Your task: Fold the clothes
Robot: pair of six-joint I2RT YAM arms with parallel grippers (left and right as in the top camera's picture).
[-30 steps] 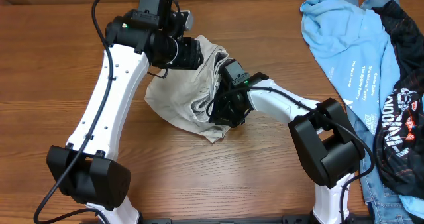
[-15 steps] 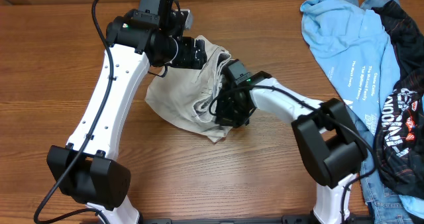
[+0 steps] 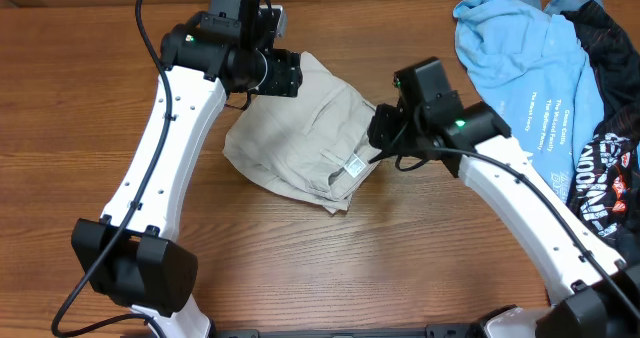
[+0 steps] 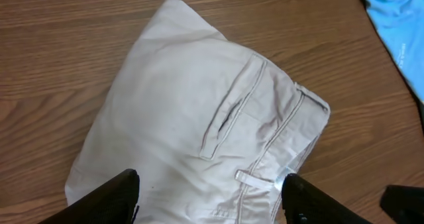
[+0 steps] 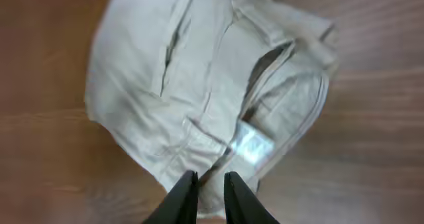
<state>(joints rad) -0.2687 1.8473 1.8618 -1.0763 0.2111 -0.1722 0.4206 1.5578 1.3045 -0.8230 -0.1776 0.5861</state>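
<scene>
Shorts (image 3: 295, 128) of beige khaki lie folded in a compact bundle on the table (image 3: 90, 98), near the middle of its far edge, pocket side up, a small white label (image 3: 353, 165) showing at their right. The left end effector (image 4: 212, 197) hovers over them, released, fingers wide apart. The right end effector (image 5: 209, 197), just beside their right side, is clenched almost tight, nothing visibly held. A light blue T-shirt (image 3: 520, 58) and a black garment (image 3: 605, 168) are heaped along the table's right edge.
</scene>
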